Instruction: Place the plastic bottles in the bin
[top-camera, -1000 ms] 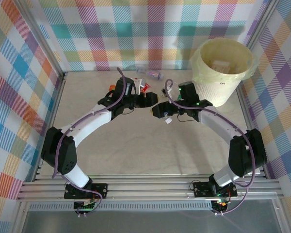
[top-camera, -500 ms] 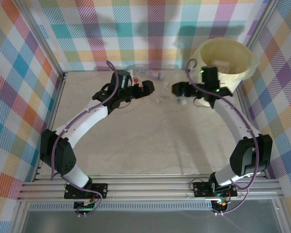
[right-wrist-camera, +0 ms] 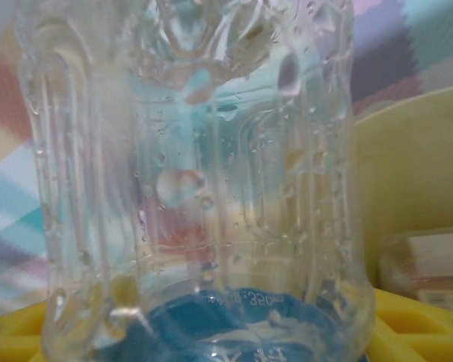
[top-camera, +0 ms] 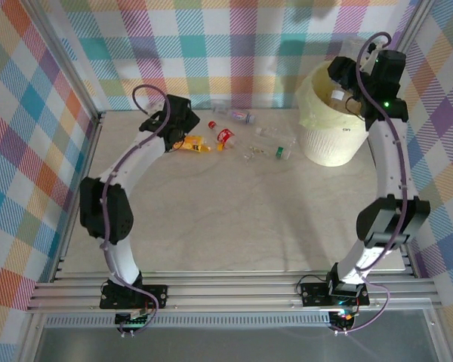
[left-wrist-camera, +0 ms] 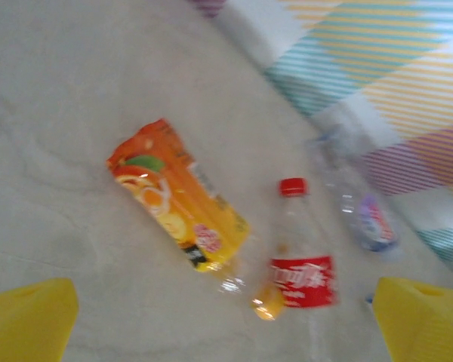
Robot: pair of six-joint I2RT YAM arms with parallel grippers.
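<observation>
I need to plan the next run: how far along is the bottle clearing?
Done: something pale already lies in the bin, too blurred to name. In hand: the right gripper holds a clear bottle above the bin. Left: the orange bottle, the red-label bottle and several clear ones lie on the table; the left gripper hangs open over them.

One clear bottle (right-wrist-camera: 196, 188) is held above the cream bin (top-camera: 328, 139); other bottles (top-camera: 225, 137) lie scattered nearby.
</observation>
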